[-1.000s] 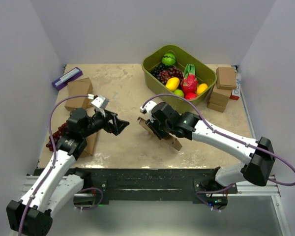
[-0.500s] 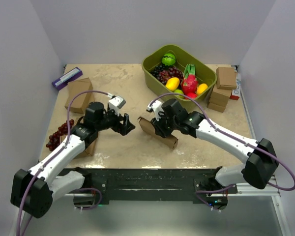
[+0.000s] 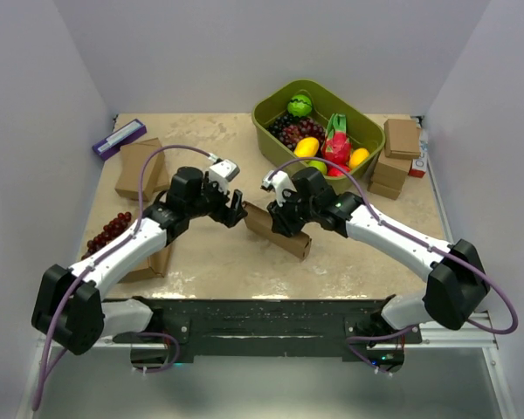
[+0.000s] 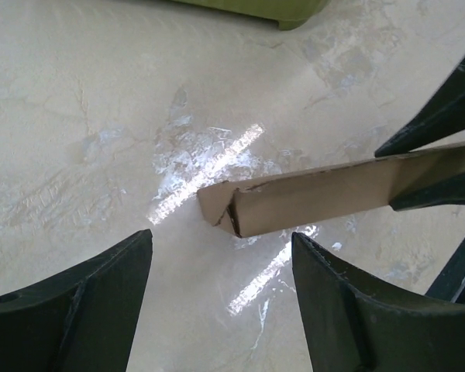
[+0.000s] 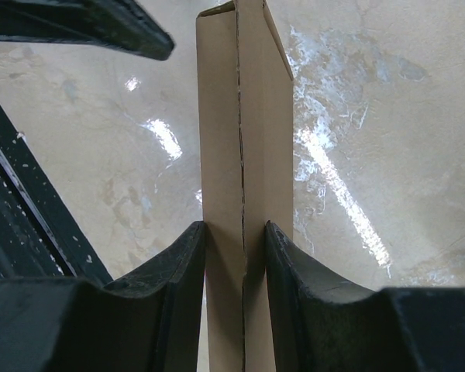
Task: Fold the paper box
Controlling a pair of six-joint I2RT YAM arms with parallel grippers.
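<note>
Between the two grippers, seen from above, lies one paper box [image 3: 293, 244]: plain brown thin cardboard, folded up into a long narrow box with some thickness. The right gripper [image 3: 279, 223] clamps its middle; the left gripper [image 3: 237, 209] hovers just off its near end, jaws spread. Beyond the right gripper stands one olive-green tub [image 3: 266, 131] of fruit, with a stack of small boxes [image 3: 393, 161] out to that gripper's right. Behind the left gripper are two small cardboard boxes [image 3: 138, 166] and one loose bunch of grapes [image 3: 105, 234].

Ahead of the left gripper [image 4: 221, 240], its wrist camera shows what the overhead view cannot: the paper box [image 4: 318, 194] ends in a creased, slightly gaping fold, raised above the glossy table [image 4: 77, 116] and touching neither finger.

Down at the right gripper [image 5: 234, 231], the wrist view shows both fingers pressed against the paper box [image 5: 244, 116], which stands on edge as two layers with a seam between.
</note>
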